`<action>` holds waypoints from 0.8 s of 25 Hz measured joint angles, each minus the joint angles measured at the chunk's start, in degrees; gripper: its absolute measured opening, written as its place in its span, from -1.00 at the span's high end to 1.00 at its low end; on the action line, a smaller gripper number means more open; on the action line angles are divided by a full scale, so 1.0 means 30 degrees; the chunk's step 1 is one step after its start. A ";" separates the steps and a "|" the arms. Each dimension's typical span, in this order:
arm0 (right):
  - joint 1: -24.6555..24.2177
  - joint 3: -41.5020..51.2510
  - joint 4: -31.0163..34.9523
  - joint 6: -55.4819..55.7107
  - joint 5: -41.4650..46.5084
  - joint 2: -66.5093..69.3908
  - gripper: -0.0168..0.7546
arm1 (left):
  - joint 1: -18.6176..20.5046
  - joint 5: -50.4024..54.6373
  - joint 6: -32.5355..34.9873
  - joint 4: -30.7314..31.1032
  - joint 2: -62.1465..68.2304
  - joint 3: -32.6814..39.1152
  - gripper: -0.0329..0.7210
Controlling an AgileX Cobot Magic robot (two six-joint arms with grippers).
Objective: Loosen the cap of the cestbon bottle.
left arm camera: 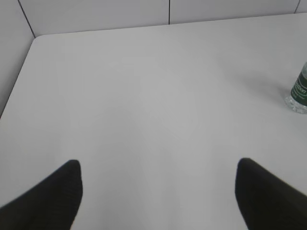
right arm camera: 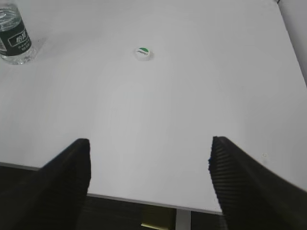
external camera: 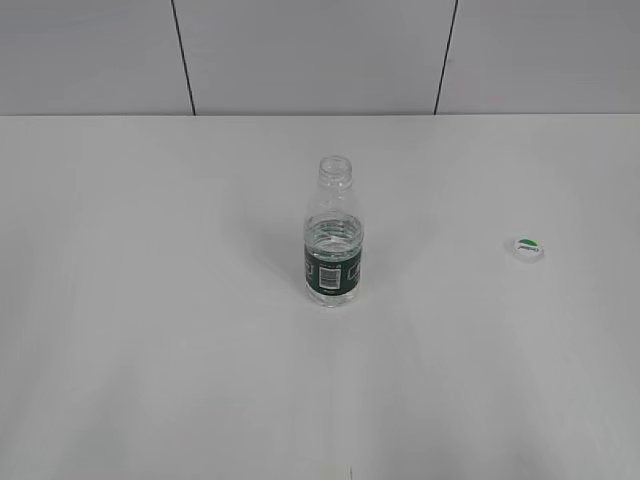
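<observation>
The cestbon bottle (external camera: 333,240) stands upright in the middle of the white table, its neck bare and uncapped, its dark green label band facing me. The cap (external camera: 529,247) lies flat on the table well to the bottle's right, green mark up. In the right wrist view the cap (right arm camera: 142,52) lies far ahead of my right gripper (right arm camera: 149,148), which is open and empty over the table's near edge; the bottle (right arm camera: 13,36) is at the top left. My left gripper (left arm camera: 158,170) is open and empty, with the bottle's base (left arm camera: 300,93) at the far right edge. Neither arm shows in the exterior view.
The white table (external camera: 150,330) runs back to a grey panelled wall (external camera: 300,50). Its near edge (right arm camera: 144,201) shows under my right gripper, with dark floor below it. The table's far left corner (left arm camera: 36,40) appears in the left wrist view.
</observation>
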 joint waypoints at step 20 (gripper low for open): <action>0.0000 0.0283 -0.0133 0.0000 -0.0870 0.0000 -0.57 | 0.0000 0.0000 0.0016 0.0022 0.0000 0.0000 -0.66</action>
